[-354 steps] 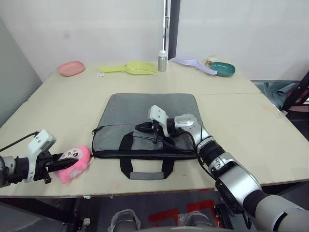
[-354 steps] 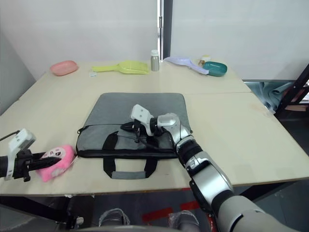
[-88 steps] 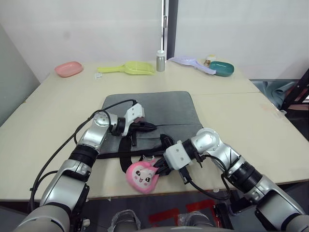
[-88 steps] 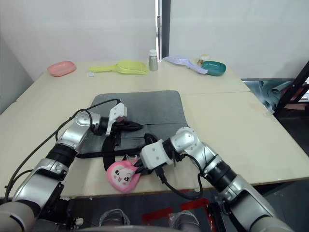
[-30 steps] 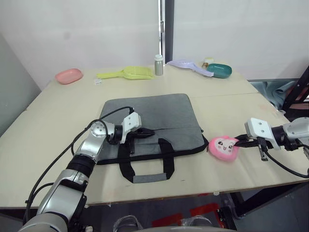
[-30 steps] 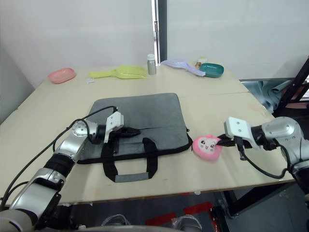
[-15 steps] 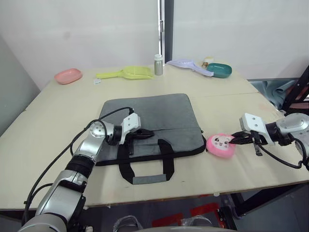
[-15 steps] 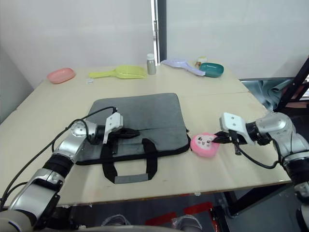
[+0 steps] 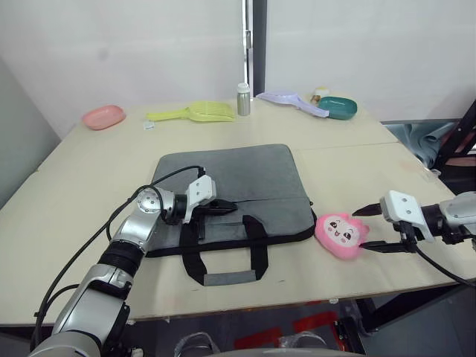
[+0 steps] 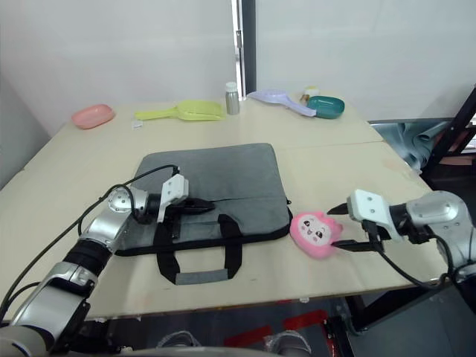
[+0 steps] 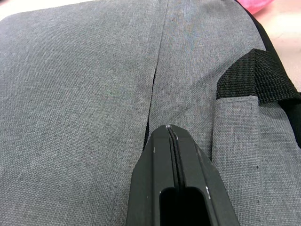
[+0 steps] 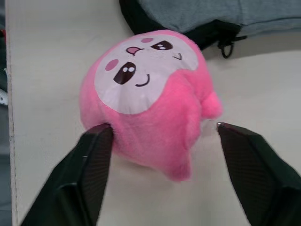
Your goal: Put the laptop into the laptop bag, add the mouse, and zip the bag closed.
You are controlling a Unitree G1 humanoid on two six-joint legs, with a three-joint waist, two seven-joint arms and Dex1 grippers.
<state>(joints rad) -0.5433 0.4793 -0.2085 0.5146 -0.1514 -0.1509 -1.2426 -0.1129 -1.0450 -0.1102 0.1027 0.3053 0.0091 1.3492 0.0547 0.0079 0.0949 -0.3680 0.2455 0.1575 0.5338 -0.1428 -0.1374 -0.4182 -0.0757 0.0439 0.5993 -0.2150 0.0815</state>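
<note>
The grey laptop bag (image 9: 230, 175) lies flat in the middle of the table, its two black strap handles (image 9: 223, 253) pointing toward the front edge. My left gripper (image 9: 227, 209) is shut, and its tips (image 11: 170, 128) rest at the slit of the bag's front pocket. Just right of the bag a pink plush toy (image 9: 340, 234) lies face up. My right gripper (image 9: 362, 230) stands open around it, one finger (image 12: 94, 165) at its side and the other clear of it. The laptop and the mouse are out of view.
Along the far edge of the table (image 9: 89, 171) stand a pink dish (image 9: 103, 116), a yellow scoop (image 9: 195, 112), a small bottle (image 9: 243, 99), a lilac scoop (image 9: 291, 99) and a teal dish (image 9: 337, 108). The table's front edge runs close below the handles and the toy.
My right gripper has opened and let go of the pink plush toy, which now lies face up on the table. The left gripper has moved across to the bag.
</note>
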